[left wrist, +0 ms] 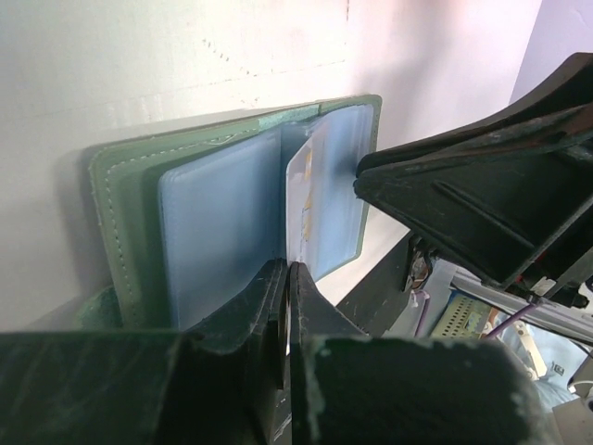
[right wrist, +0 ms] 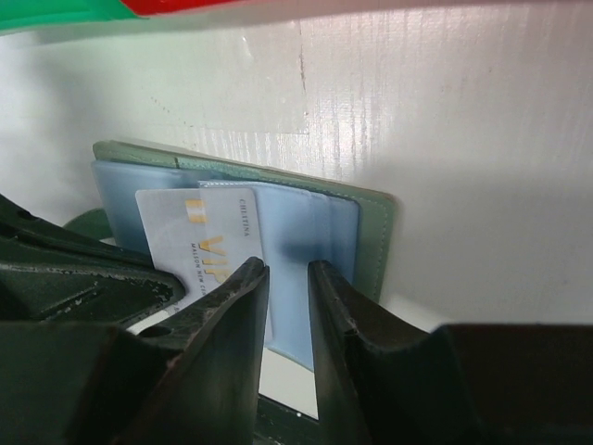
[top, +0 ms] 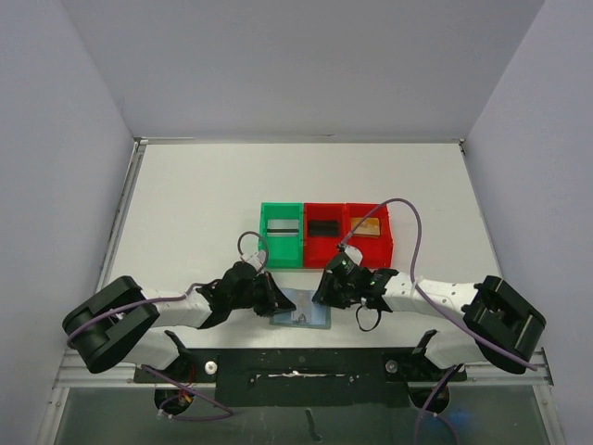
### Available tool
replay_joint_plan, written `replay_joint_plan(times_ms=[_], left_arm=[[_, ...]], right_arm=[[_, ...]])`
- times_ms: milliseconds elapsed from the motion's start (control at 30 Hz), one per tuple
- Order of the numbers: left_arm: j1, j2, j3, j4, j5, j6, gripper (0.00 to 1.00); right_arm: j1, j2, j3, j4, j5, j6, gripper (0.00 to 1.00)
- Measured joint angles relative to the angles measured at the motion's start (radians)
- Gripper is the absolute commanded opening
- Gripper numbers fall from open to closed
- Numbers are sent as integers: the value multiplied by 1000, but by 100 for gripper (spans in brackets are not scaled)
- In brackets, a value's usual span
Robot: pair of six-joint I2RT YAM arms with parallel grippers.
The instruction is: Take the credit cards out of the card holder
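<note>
1. One credit card, white with gold "VIP" print, is seen standing partly out of the middle pocket of the card holder, toward the left tool.
2. The left tool is closed, and the card's near edge is seen running in between its two fingers, so the card appears pinched there.
3. The card holder is laid open on the table, between the two tools and touching both, with its pale blue inner panels turned up and its green cover underneath.
4. The right tool is held with a narrow gap between its jaws. A blue panel is seen through that gap, and whether the panel is gripped cannot be told.
5. A green bin and two red bins are set in a row just beyond both tools, apart from the card holder.
</note>
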State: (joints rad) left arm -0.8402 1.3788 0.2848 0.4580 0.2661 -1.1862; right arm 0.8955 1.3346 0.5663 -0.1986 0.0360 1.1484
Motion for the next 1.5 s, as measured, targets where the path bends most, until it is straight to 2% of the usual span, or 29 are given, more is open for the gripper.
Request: replay_joint_plan(times_ms=[133,267,433,567,633,700,833,1000,1200,1267,1333,1500], left_arm=[[6,-18,0,-27,-1,15,0],[10,-29,2,-49,-1,24,0],[11,-32,6,-66,-1,37,0],[11,-30,10,-66,0,46,15],[11,-16,10,-59,2,43,17],[11,8,10,-38,8,34,16],[11,45,9,14,22,9,0],[12,37,9,21,27,-6,0],[12,-55,10,-85,-8,16,0],[12,-91,14,-135,-25,28,0],[13,-130,20,-186,-46,46,0],[22,-254,56,-339,-92,94,0]], right_arm=[[1,-26,0,5,-18,-42,29],[10,-38,0,83,-61,-49,29],[15,6,0,139,-89,-46,27],[8,51,-37,191,-118,-35,25],[5,67,-50,225,-147,-16,24],[2,85,-50,249,-163,-7,23],[2,100,-50,268,-174,11,23],[-5,90,-50,251,-163,16,24],[-28,43,-50,180,-134,-9,26],[-32,21,-50,154,-124,-30,31],[-33,-6,-50,129,-114,-52,55],[-33,-177,-55,108,-51,-75,73]])
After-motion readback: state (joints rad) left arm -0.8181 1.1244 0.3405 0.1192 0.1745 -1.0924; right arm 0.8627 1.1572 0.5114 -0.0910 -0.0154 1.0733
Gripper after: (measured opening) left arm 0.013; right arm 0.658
